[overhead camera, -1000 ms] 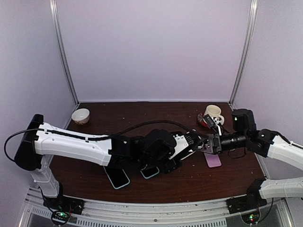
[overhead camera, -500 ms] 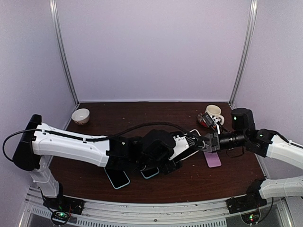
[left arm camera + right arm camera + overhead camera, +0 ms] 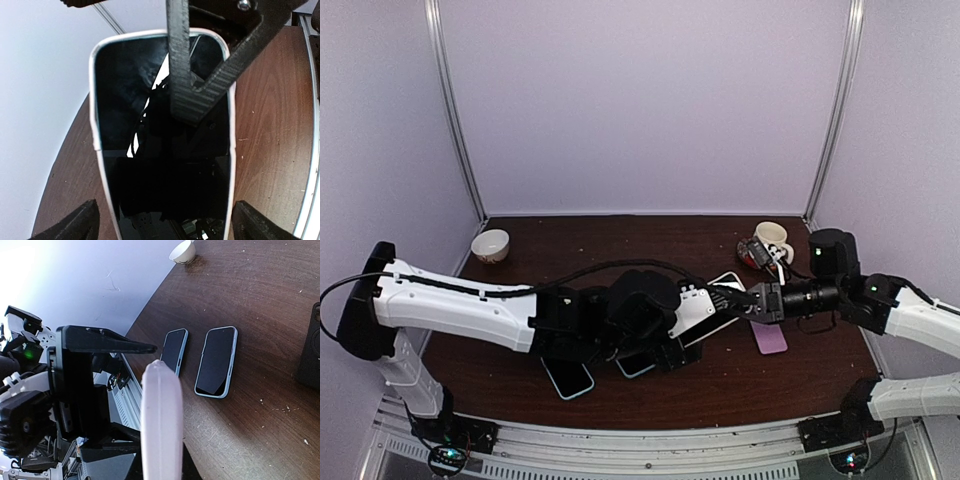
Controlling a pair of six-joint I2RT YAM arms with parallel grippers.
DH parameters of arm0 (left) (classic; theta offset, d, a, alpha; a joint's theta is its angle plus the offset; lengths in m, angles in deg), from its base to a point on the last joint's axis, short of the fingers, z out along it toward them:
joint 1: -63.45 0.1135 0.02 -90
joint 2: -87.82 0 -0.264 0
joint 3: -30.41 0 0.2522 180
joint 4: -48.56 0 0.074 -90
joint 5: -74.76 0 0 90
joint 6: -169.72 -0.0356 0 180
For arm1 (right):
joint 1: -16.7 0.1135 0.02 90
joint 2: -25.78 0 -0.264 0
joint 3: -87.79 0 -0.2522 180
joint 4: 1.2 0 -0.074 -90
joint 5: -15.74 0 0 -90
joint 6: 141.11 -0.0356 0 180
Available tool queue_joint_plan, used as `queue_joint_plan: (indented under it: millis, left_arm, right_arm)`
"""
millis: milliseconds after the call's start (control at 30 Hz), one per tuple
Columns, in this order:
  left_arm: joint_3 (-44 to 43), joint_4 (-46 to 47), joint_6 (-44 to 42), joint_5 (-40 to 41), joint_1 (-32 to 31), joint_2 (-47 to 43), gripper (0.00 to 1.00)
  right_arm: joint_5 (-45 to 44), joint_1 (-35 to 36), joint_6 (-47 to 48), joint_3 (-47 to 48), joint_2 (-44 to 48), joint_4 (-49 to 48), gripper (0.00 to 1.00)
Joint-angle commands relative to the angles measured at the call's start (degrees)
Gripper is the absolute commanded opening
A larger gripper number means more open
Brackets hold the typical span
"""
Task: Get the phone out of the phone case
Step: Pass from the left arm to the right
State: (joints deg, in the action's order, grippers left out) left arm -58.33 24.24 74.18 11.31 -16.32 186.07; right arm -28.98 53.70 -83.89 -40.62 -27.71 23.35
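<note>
Counter (image 3: 620, 240): dark wood. Left arm (image 3: 460, 305) is stretched low from the near-left corner toward centre-right. Right arm (image 3: 910, 315) is folded in from the right edge, wrist level. They meet over the counter's right half, where the phone (image 3: 160, 165), in its white case (image 3: 94, 100), is held clear of the surface. Right gripper (image 3: 758, 301) is clenched on the far end, likely anchoring it. Left gripper (image 3: 165, 227) is released, fingers spread either side, probably ready to regrip for peeling.

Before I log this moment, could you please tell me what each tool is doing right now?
Left tool: open.
Right tool: closed on the cased phone.
</note>
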Motion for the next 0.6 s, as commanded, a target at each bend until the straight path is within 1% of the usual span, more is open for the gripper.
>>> queue_joint_plan:
  millis: [0, 167, 300, 367, 433, 500, 567]
  left_arm:
    - [1.1, 0.6, -5.2, 1.7, -0.4, -4.8, 0.98]
    - [3.7, -1.3, -10.5, 1.4, 0.6, -9.4, 0.98]
    - [5.0, -6.1, -11.3, -6.9, 4.5, -14.4, 0.98]
    - [6.3, -7.0, -11.9, -10.5, 6.5, -17.1, 0.97]
    - [8.0, -7.2, -12.7, -14.2, 8.7, -19.8, 0.98]
    - [9.9, -7.1, -13.7, -18.4, 10.9, -22.8, 0.98]
    - [11.2, -6.5, -14.2, -23.5, 13.4, -24.6, 0.97]
  right_arm:
    - [-5.4, 0.4, 3.5, 3.8, 1.5, -1.4, 0.00]
    - [-12.2, 0.5, 8.2, 6.3, 1.4, -0.2, 0.00]
    - [-17.2, 0.6, 12.6, 6.9, 2.4, -1.9, 0.00]
    - [-19.1, 0.8, 15.8, 7.1, 2.8, -2.6, 0.00]
    - [-20.1, 1.4, 20.5, 5.6, 4.2, -6.2, 0.00]
    - [-22.0, 2.6, 25.6, 1.5, 7.0, -11.9, 0.00]
    - [-20.3, 3.6, 32.6, -1.4, 9.4, -17.1, 0.00]
